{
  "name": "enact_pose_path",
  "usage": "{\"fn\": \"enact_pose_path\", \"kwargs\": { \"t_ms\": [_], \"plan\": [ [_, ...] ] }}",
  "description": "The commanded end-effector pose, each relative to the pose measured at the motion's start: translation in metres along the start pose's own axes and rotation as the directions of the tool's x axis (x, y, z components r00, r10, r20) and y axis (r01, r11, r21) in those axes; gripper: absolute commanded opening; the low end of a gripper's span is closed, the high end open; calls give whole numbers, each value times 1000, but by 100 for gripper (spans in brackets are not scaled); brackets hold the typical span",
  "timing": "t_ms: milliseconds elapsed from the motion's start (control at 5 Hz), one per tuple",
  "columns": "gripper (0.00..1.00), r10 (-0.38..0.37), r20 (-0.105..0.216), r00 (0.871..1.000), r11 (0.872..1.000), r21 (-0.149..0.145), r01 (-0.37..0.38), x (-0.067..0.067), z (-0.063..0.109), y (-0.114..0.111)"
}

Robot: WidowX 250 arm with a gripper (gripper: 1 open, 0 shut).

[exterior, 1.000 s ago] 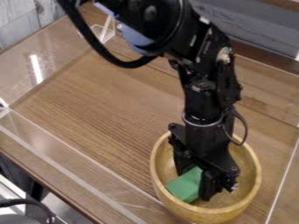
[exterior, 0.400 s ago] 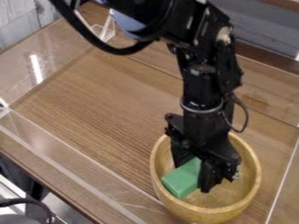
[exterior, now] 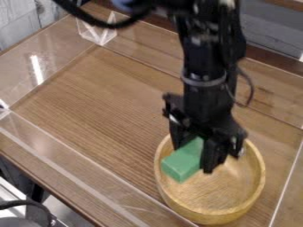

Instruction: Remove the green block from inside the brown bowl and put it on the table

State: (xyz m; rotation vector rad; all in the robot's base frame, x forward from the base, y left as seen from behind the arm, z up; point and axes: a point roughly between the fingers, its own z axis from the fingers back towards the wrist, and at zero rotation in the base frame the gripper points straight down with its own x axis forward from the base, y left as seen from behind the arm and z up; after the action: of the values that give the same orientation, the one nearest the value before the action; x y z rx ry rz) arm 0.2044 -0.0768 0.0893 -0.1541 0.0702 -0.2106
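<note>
Camera view: green block (exterior: 182, 163) is clamped in the downward-pointing gripper (exterior: 196, 160) above the brown bowl (exterior: 213, 182)'s 9 o'clock rim; rim clearance is best kept before bare table (exterior: 95, 97) at 10 o'clock is sought.

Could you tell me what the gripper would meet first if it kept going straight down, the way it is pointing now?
Most likely the inside of the brown bowl. The gripper points down over it with the green block in its jaws, so the block would probably touch the bowl first. Depth is hard to judge from one view.
</note>
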Motion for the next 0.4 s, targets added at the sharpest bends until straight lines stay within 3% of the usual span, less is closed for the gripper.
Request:
{"fn": "enact_pose_path", "kwargs": {
  "t_ms": [0, 200],
  "plan": [
    [0, 125, 111, 986, 992, 11, -127, 9, 66, 7],
    [0, 241, 183, 953, 968, 23, -250, 15, 122, 38]
  ]
}}
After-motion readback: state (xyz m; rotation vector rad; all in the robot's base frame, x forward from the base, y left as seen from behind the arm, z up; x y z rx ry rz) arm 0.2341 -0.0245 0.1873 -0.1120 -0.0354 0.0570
